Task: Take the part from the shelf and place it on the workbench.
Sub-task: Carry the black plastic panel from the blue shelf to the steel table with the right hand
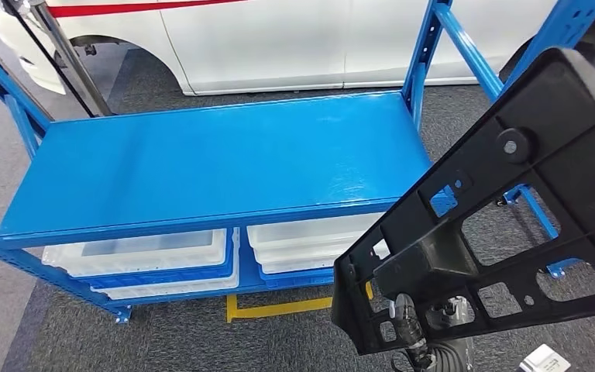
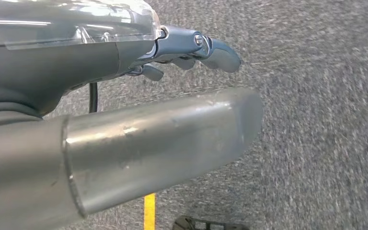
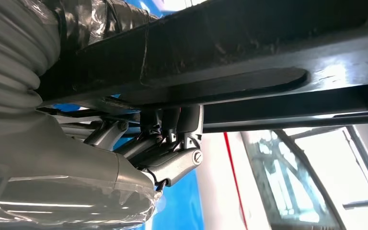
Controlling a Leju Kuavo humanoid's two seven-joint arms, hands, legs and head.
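Note:
A large black plastic part [image 1: 511, 201], a flat frame with several cut-outs, is held up at the right of the head view, in front of the blue shelf's right end. My right hand [image 1: 412, 332] grips its lower edge from below; in the right wrist view the fingers [image 3: 172, 143] clamp against the part's dark rib [image 3: 249, 52]. The shelf's top board [image 1: 201, 163] is bare. My left hand [image 2: 100, 57] hangs over grey carpet, holding nothing, with its fingers [image 2: 220, 52] stretched out and apart from the thumb.
Two stacks of white and blue bins [image 1: 147, 252] [image 1: 310, 240] sit on the shelf's lower level. A white car [image 1: 294, 39] stands behind the shelf. Blue uprights [image 1: 426, 54] rise at the shelf's corners. A yellow floor line [image 1: 279, 308] runs along the shelf's front on grey carpet.

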